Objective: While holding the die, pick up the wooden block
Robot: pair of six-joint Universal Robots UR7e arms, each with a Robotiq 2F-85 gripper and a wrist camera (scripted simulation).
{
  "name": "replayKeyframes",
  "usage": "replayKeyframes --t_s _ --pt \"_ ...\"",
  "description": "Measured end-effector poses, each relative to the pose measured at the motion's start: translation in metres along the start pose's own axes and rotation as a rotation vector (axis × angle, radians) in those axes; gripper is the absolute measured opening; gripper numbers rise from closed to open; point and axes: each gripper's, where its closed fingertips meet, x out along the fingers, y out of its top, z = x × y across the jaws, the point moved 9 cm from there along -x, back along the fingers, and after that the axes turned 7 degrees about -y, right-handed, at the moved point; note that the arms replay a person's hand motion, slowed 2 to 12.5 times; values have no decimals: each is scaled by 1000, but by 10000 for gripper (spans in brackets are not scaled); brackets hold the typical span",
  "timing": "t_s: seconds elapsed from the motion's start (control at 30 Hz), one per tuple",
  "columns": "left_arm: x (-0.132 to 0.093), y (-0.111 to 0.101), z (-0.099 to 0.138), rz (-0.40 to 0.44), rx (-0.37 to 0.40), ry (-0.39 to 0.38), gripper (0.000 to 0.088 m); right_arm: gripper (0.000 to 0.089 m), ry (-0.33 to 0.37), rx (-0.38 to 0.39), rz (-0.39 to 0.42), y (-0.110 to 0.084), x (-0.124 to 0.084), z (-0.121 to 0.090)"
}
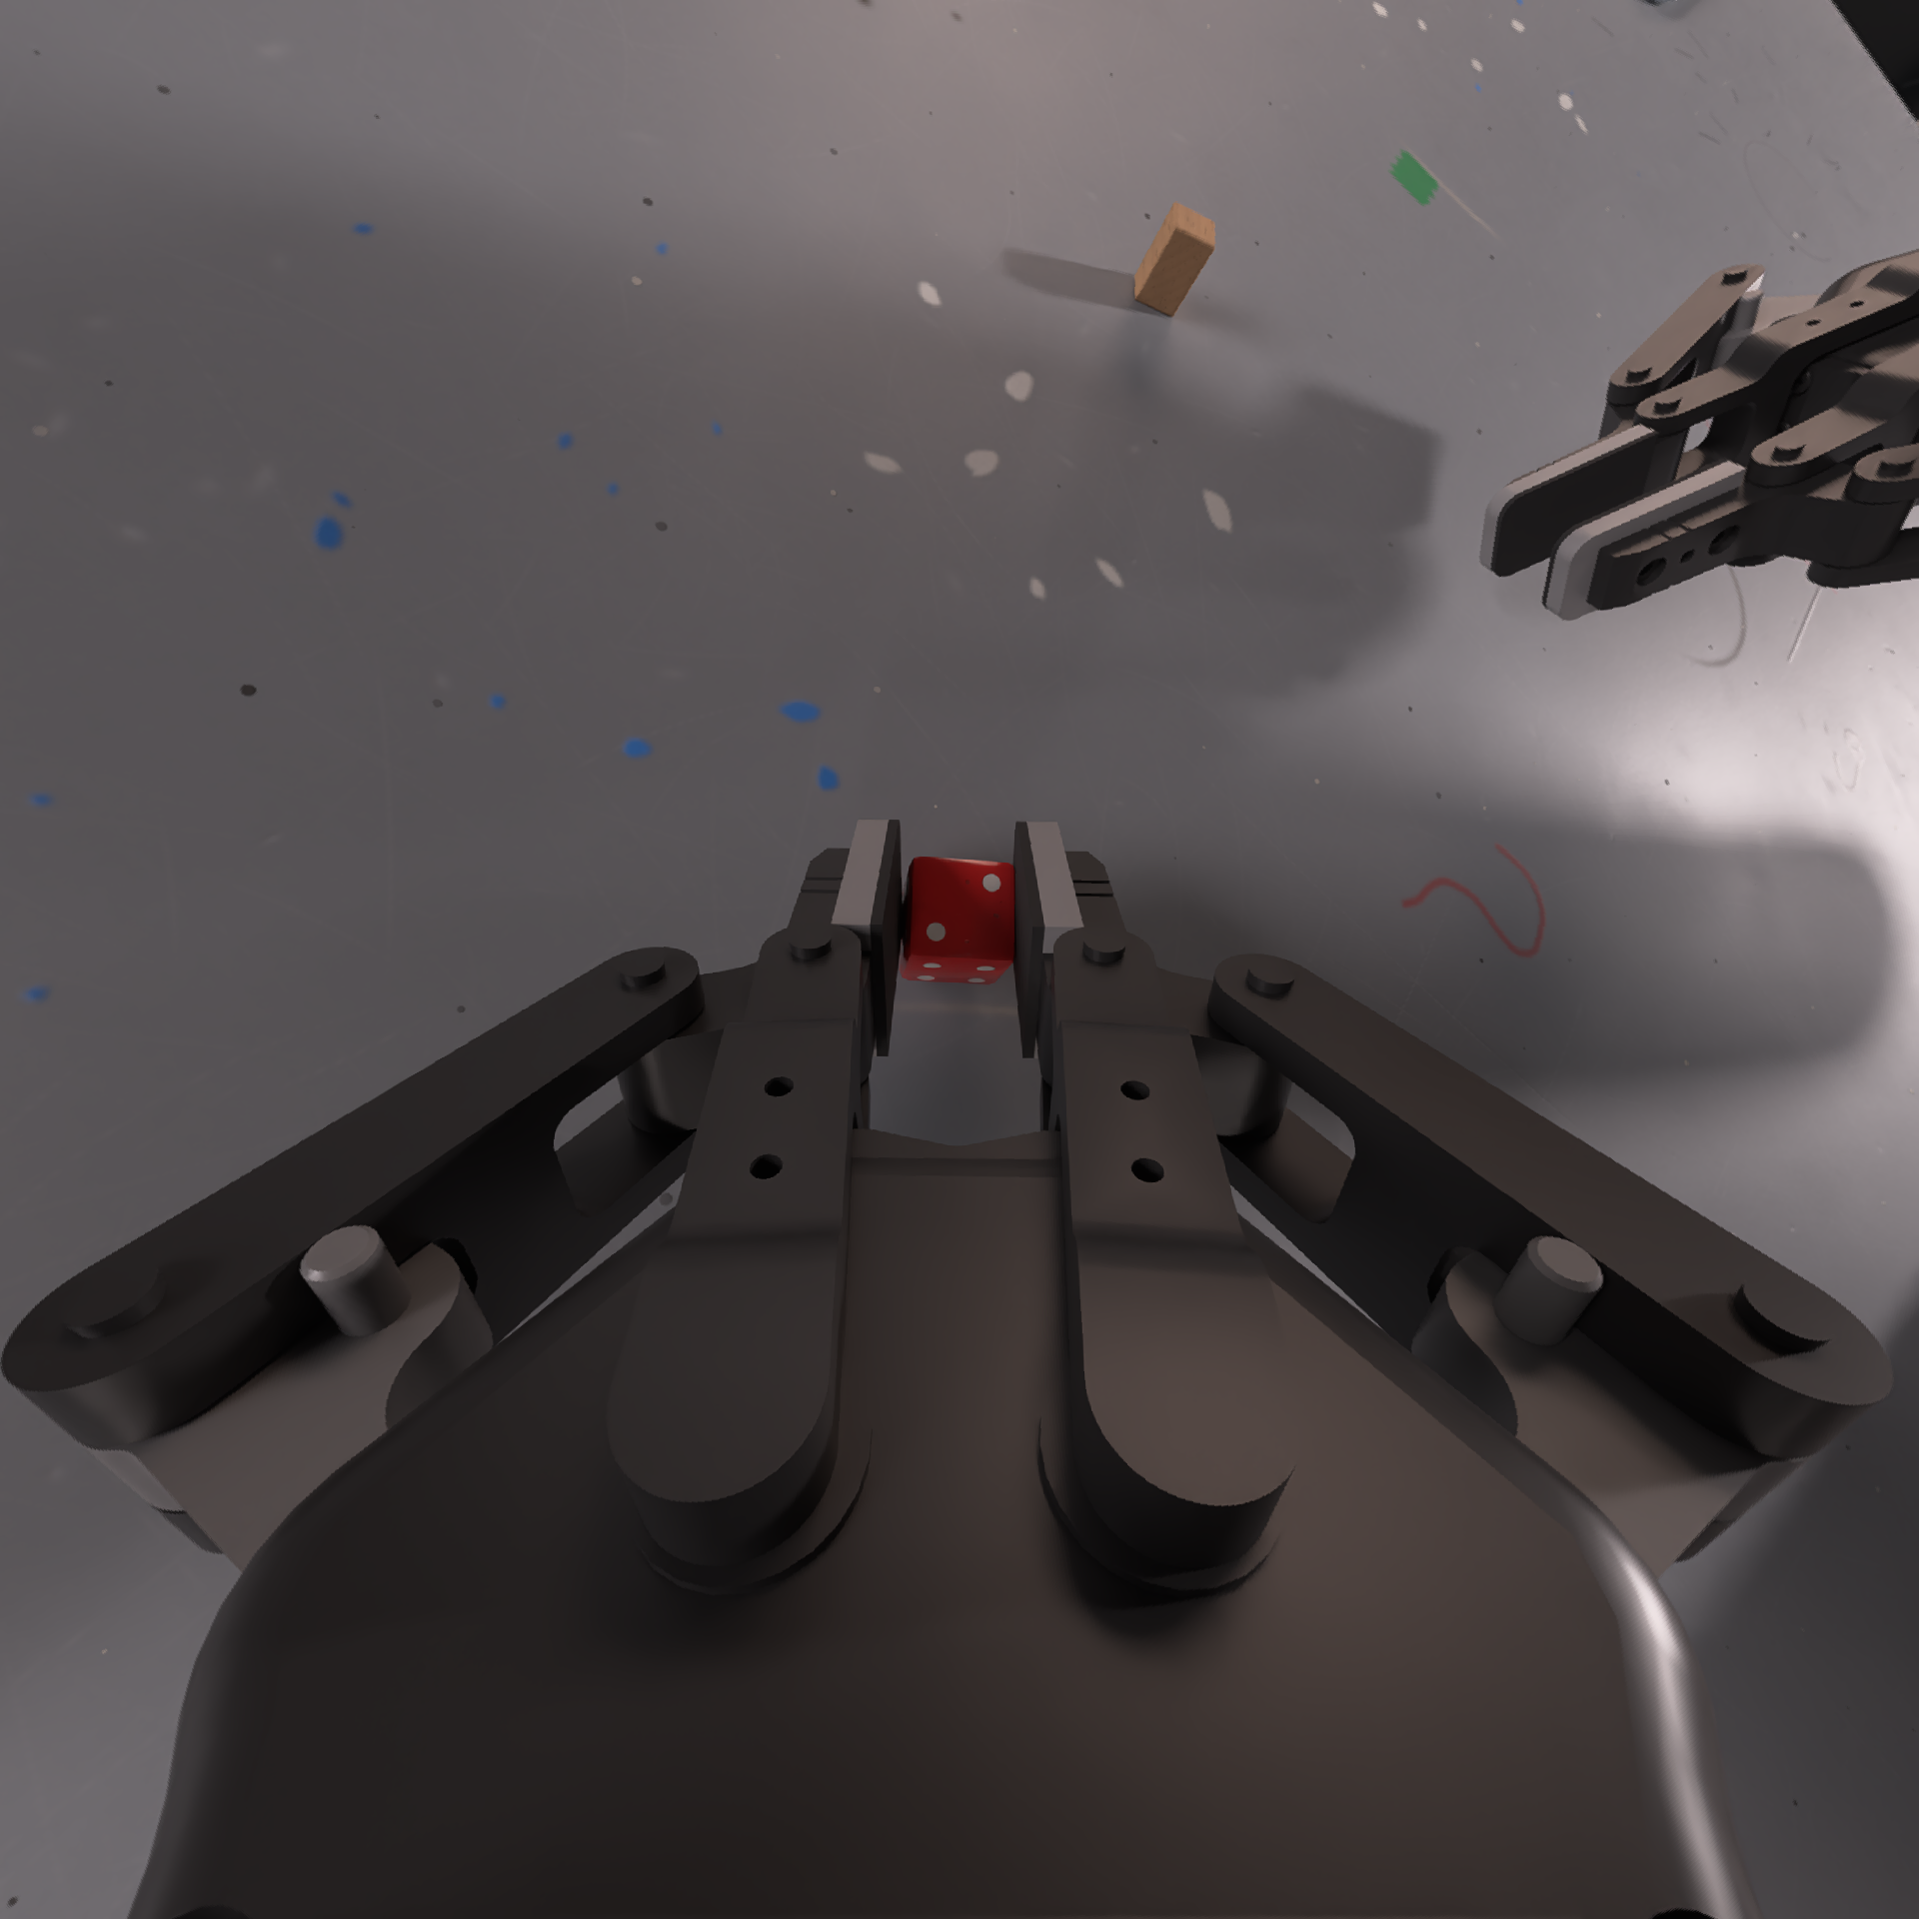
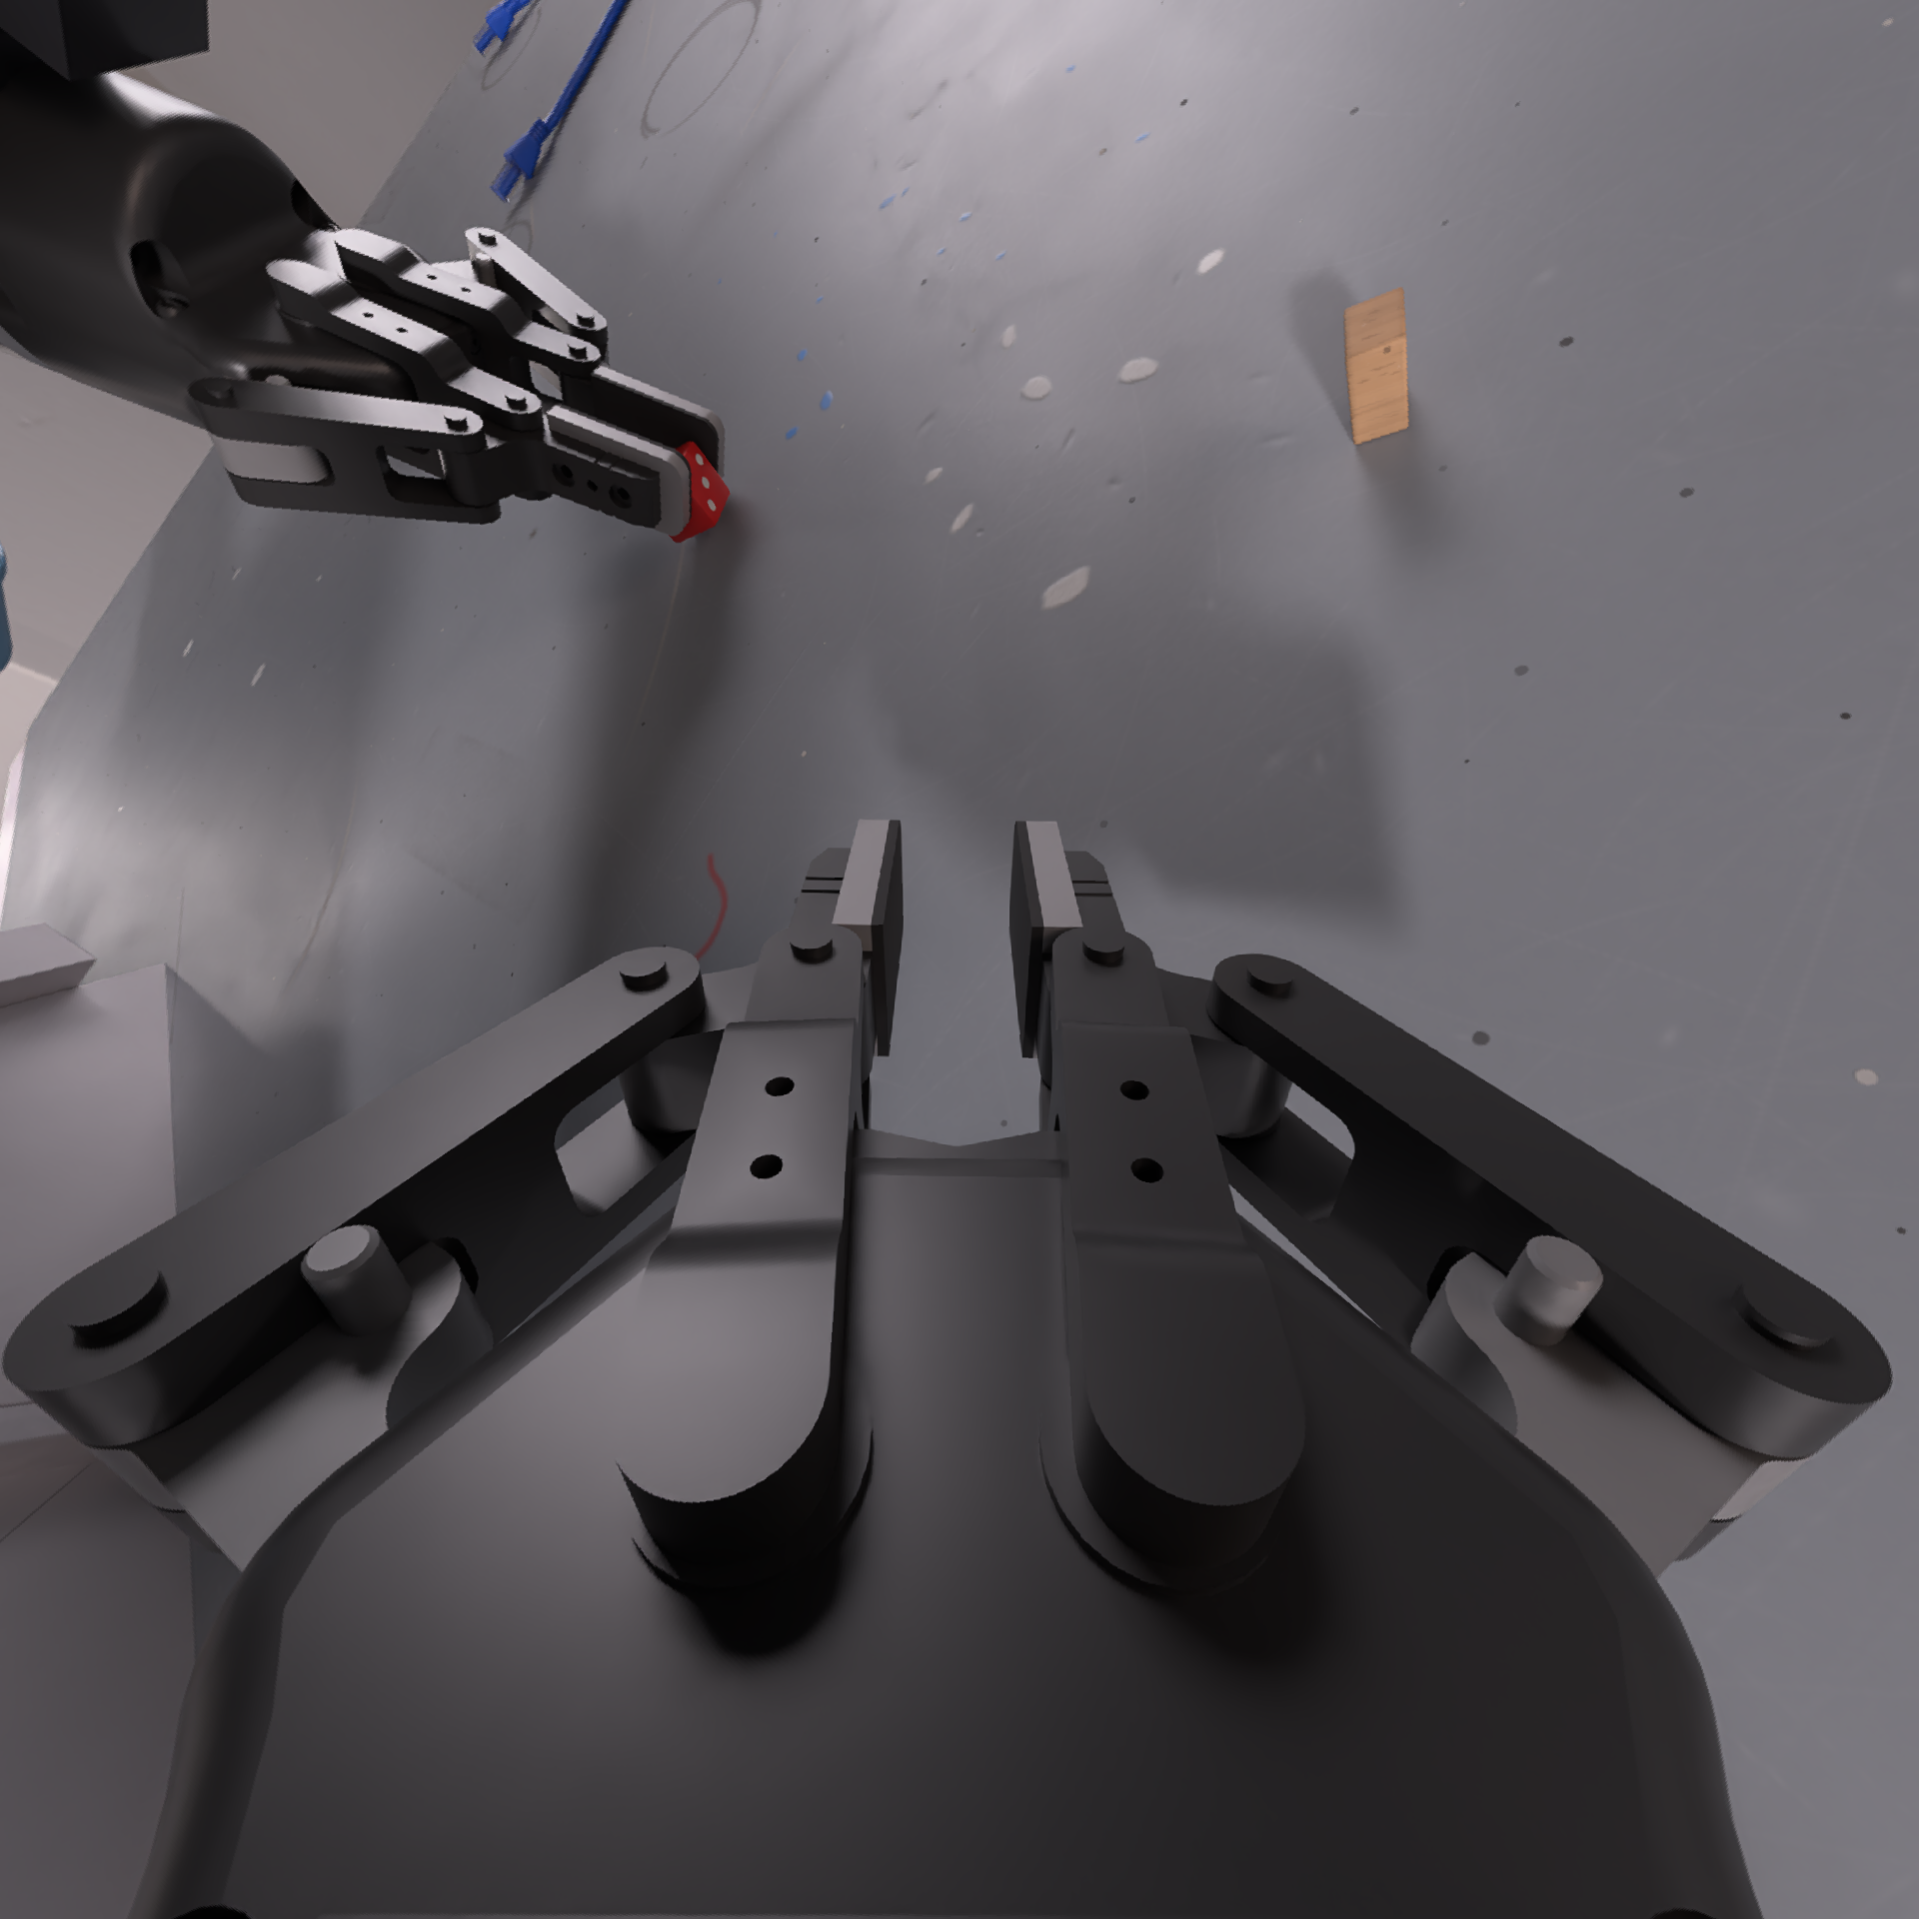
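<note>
A red die [image 1: 955,919] with white pips is clamped between the pads of my left gripper [image 1: 957,862], held above the grey table. The die also shows in the right wrist view [image 2: 704,504], at the tips of the left gripper [image 2: 698,488]. The wooden block [image 1: 1173,260] stands on end on the table, far ahead and slightly right of the left gripper. In the right wrist view the block [image 2: 1376,366] is ahead and to the right. My right gripper [image 2: 955,862] is empty, its jaws a narrow gap apart, well short of the block. It also shows in the left wrist view [image 1: 1532,561].
The grey table [image 1: 415,623] is speckled with blue and white paint spots. A red thread [image 1: 1485,903] and a green mark [image 1: 1412,177] lie on it. A blue cable [image 2: 561,93] lies at the far left. A grey box [image 2: 83,1090] stands beyond the table's left edge.
</note>
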Motion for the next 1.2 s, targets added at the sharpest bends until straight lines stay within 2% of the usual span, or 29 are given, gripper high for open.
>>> replayKeyframes --t_s 1.2 --pt "0 0 -1 4 -16 -10 194 190 2 3 -1 0 0 0"
